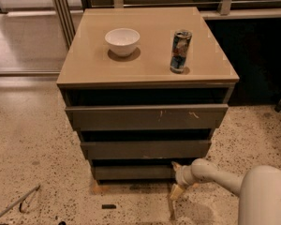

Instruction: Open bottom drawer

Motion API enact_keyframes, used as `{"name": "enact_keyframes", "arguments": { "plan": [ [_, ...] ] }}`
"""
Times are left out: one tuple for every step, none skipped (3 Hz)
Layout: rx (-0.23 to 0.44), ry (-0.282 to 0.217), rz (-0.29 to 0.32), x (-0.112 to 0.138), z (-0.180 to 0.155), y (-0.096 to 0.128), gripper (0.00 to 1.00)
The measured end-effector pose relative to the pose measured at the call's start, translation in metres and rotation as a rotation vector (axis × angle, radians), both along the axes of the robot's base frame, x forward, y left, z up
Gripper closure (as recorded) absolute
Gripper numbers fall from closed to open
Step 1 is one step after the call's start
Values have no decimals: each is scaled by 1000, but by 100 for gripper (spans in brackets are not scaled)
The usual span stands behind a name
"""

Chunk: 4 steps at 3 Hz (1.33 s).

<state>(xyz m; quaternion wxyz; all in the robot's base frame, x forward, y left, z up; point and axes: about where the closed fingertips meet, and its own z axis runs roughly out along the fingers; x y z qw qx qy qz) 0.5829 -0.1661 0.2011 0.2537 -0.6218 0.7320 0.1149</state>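
The bottom drawer [131, 172] is the lowest, narrowest dark grey-brown front of the cabinet [145, 118], just above the floor. My gripper [176, 177] is at the end of the white arm [215, 175] that comes in from the lower right. It sits at the right end of the bottom drawer front, near its top edge. One pale finger [176, 191] hangs down toward the floor.
A white bowl [122, 41] and a drink can [180, 50] stand on the tan cabinet top [84, 69]. The top drawer front [131, 118] has pale scratches; the middle front [145, 150] is below it. A small dark object [108, 206] and a metal rod [14, 205] lie on the speckled floor.
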Motion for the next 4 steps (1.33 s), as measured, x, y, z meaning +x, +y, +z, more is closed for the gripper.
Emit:
{"name": "enact_keyframes", "arguments": {
  "plan": [
    [6, -15, 9, 17, -2, 2, 0],
    [16, -10, 16, 31, -10, 7, 0],
    [22, 17, 16, 39, -23, 12, 0],
    [25, 53, 11, 42, -39, 14, 0]
  ]
}}
